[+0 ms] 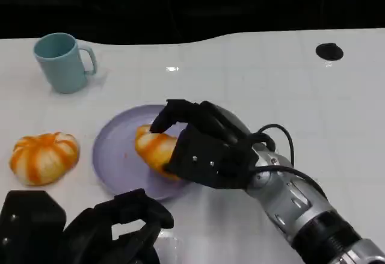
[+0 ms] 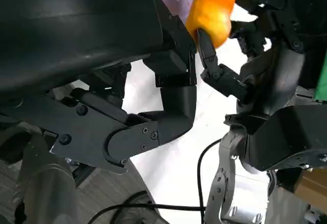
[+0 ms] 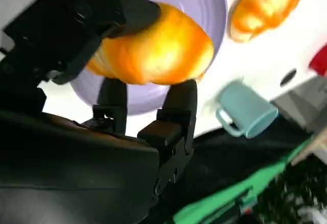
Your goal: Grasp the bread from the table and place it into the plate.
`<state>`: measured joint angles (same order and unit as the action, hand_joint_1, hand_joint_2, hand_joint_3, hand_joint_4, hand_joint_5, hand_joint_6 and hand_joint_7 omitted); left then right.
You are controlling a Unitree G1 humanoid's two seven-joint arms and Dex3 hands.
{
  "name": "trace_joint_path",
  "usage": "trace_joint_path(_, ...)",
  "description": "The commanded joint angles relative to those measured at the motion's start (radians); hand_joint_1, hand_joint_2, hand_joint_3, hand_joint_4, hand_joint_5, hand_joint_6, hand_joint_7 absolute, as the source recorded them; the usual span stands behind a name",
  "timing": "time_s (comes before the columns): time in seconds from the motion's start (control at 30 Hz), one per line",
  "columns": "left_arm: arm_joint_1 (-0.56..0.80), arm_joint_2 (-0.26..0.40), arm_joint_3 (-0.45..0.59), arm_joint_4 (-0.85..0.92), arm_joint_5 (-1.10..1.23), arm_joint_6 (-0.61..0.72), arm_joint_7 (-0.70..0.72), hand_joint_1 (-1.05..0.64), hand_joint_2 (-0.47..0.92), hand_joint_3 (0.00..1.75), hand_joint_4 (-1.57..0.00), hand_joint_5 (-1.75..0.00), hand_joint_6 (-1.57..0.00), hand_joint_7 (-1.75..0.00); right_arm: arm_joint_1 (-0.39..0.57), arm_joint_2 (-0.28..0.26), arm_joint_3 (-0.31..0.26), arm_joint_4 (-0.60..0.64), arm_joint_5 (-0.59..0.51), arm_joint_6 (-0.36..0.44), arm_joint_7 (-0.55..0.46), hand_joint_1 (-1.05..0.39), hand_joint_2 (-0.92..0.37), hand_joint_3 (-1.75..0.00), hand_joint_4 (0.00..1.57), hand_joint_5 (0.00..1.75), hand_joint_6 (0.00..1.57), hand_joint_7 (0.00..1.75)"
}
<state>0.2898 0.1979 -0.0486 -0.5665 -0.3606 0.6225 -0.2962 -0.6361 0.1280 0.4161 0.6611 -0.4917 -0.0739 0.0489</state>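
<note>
On the white table (image 1: 252, 71) I see the round lilac plate (image 1: 117, 156) near the middle. My right hand (image 1: 201, 147) is letting go of the glossy orange bread roll (image 1: 155, 148) over it (fingers opening). My left hand (image 1: 114, 231) rests loosely curled, holding nothing.

right hand (image 1: 201, 147): black, screwed shell | forearm (image 1: 301, 207): silver, black cable

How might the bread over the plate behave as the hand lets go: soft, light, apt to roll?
The bread looks puffy, so probably light and squashy under the right hand. Its rounded shape might rock slightly, though the plate rim should contain it.
</note>
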Motion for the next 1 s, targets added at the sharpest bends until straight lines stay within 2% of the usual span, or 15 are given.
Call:
trace_joint_path(0.03, 0.002, 0.010, 0.005, -0.012, 0.000, -0.004, 0.007, -0.36, 0.77, 0.82, -0.69, -1.75, -0.63, -1.45, -0.022, -0.048, 0.035, -0.042, -0.021, 0.005, 0.061, -0.43, -0.91, -0.17, 0.22, 0.31, 0.40, 0.07)
trace_joint_path(0.23, 0.001, 0.012, 0.003, -0.015, 0.004, 0.002, 0.011, -0.36, 0.77, 0.83, -0.69, -1.75, -0.63, -1.45, -0.011, -0.079, 0.076, -0.112, -0.064, 0.060, 0.114, -0.53, -0.92, -0.19, 0.18, 0.27, 0.37, 0.03)
trace_joint_path(0.43, 0.000, 0.008, 0.005, -0.016, -0.002, 0.010, 0.014, -0.36, 0.76, 0.84, -0.68, -1.75, -0.63, -1.46, 0.011, -0.102, 0.093, -0.182, -0.089, 0.088, 0.133, -0.55, -0.92, -0.17, 0.19, 0.27, 0.37, 0.02)
trace_joint_path(0.53, -0.001, 0.007, 0.003, -0.012, -0.001, 0.009, 0.016, -0.36, 0.76, 0.84, -0.68, -1.75, -0.63, -1.46, 0.043, -0.133, 0.091, -0.265, -0.094, 0.090, 0.146, -0.54, -0.92, -0.17, 0.22, 0.28, 0.37, 0.02)
trace_joint_path(0.77, -0.006, 0.011, -0.004, -0.003, 0.011, -0.006, 0.012, -0.36, 0.76, 0.85, -0.68, -1.75, -0.62, -1.47, 0.208, -0.218, 0.031, -0.540, -0.038, 0.045, 0.150, -0.52, -0.92, -0.18, 0.35, 0.36, 0.46, 0.05)
trace_joint_path(1.0, -0.013, 0.013, -0.004, 0.010, 0.016, -0.012, 0.011, -0.35, 0.76, 0.87, -0.66, -1.75, -0.60, -1.50, 0.387, -0.273, -0.045, -0.748, 0.071, 0.008, 0.168, -0.49, -0.92, -0.19, 0.44, 0.48, 0.57, 0.10)
